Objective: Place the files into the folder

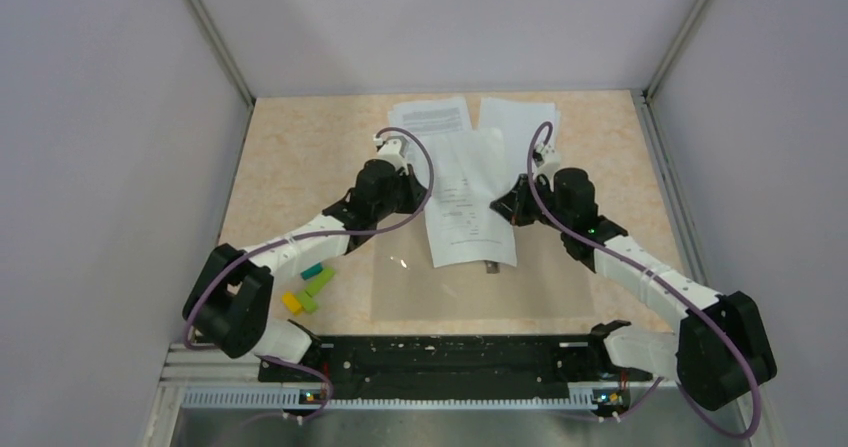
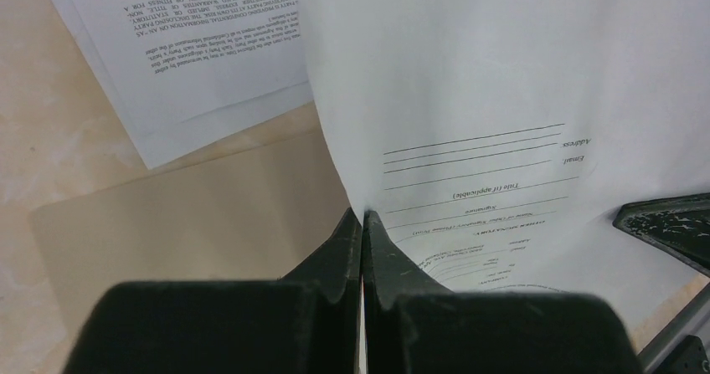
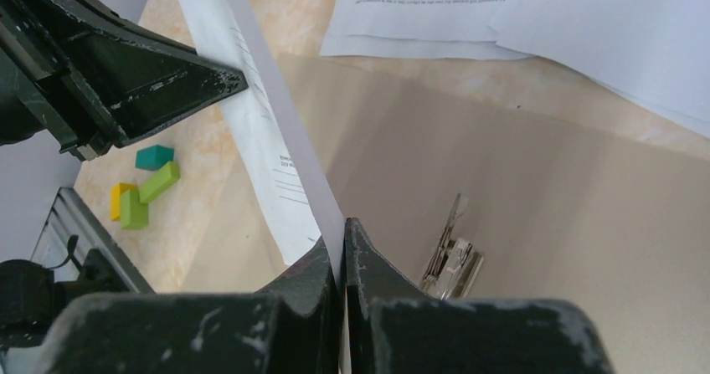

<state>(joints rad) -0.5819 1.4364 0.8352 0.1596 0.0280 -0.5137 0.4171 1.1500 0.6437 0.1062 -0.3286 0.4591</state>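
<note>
One white printed sheet of the files (image 1: 468, 192) hangs over the open tan folder (image 1: 420, 292), held at both side edges. My left gripper (image 1: 424, 203) is shut on its left edge, and the left wrist view shows the tips (image 2: 362, 217) pinching the paper (image 2: 486, 98). My right gripper (image 1: 506, 209) is shut on the right edge; its tips (image 3: 343, 227) clamp the sheet (image 3: 276, 148) above the folder (image 3: 544, 190). The folder's metal clip (image 3: 452, 257) lies bare at the spine. Two more files (image 1: 432, 117) (image 1: 518, 117) lie at the back, just beyond the folder's far edge.
Small green, teal and yellow blocks (image 1: 308, 287) lie on the speckled tabletop left of the folder, near the left arm. Grey booth walls close the table on three sides. The arms' black base rail (image 1: 440, 357) runs along the near edge.
</note>
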